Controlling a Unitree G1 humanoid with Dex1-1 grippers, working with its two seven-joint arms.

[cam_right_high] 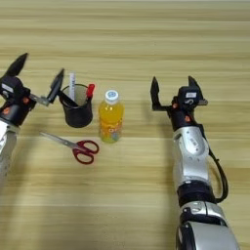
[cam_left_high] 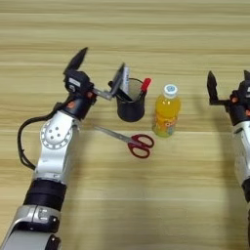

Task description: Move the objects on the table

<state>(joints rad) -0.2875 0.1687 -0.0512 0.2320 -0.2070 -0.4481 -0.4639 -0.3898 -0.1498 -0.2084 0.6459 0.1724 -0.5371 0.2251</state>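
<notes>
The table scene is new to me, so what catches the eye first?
The orange drink bottle stands out, upright mid-table. Left of it is a black pen cup holding pens, with red-handled scissors lying in front. The left hand is open beside the cup; the right hand, also open, hovers right of the bottle.

Orange bottle [cam_left_high: 166,116] with white cap, red-handled scissors [cam_left_high: 132,142], black cup [cam_left_high: 131,103], streaked light-brown table [cam_left_high: 146,195].

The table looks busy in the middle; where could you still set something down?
Bare table lies beyond the pen cup, between bottle and right gripper, and nearer than the scissors. The cup, bottle, scissors and left gripper sit crowded together.
</notes>
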